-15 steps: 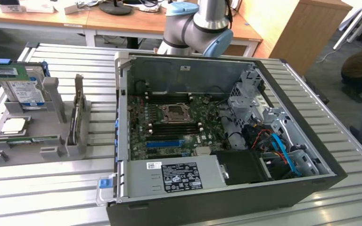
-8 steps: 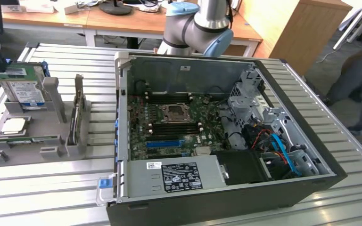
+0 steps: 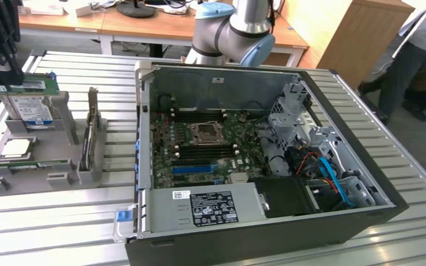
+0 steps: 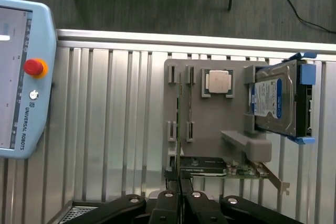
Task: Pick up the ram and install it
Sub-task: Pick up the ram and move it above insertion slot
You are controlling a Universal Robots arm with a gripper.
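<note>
The ram, a slim green stick, hangs level above the grey parts holder at the exterior view's left, over the hard drive. My gripper is shut on it from above. In the wrist view the ram shows edge-on as a thin dark-green line running out from my gripper, whose black fingers are pressed together on it. The open computer case lies to the exterior view's right, well apart from the gripper, with its motherboard facing up.
The holder carries a processor, the blue-labelled hard drive and an upright expansion card. A teach pendant lies on the slatted table. A person stands at the exterior view's far right.
</note>
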